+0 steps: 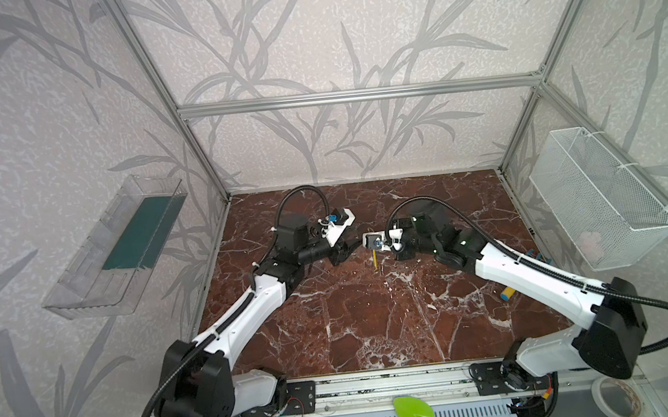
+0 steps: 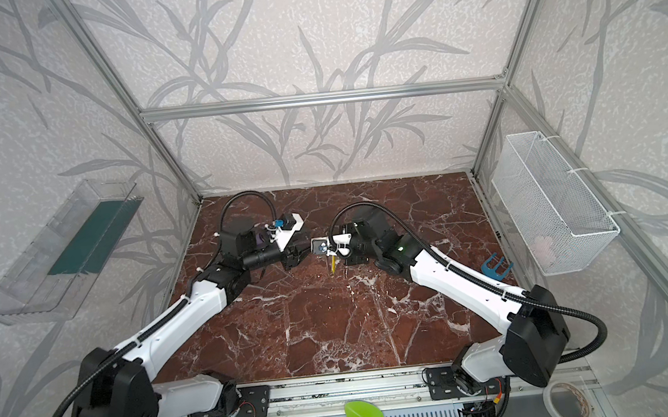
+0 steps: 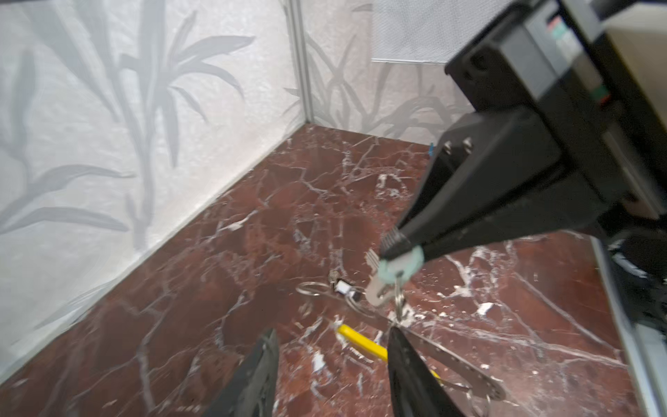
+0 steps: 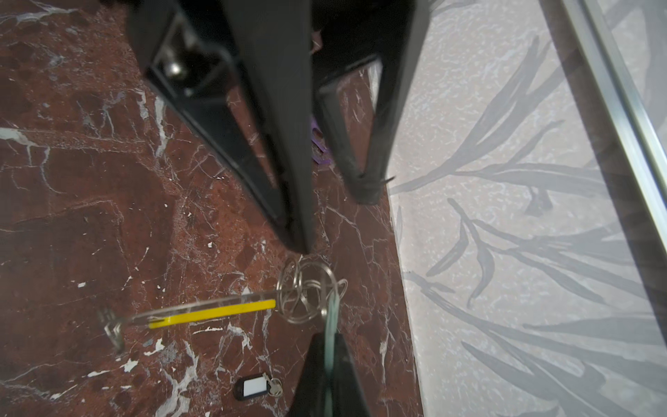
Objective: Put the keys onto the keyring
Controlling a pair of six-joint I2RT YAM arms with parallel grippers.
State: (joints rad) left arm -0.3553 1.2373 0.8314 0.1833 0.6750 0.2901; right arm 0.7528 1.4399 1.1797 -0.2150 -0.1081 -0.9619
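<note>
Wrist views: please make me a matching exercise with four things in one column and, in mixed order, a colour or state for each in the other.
Things:
1. left end effector
2. right end effector
3. keyring sleeve
4. black tag

Colour or state:
A. yellow
B. lies on the table
C. open
D. shut on the keys

Pairs: 1-C, 2-D, 3-A, 4-B.

1. Your right gripper [image 4: 329,341] is pinching the keys [image 4: 331,314] by the pale tag, edge-on.
2. The keyring [image 4: 213,313]: yellow sleeve ends right at their rings.
3. Left gripper [image 4: 334,224] spread wide beyond.
4. Black tag [image 4: 252,388] lying on the table [image 4: 72,180].
</note>
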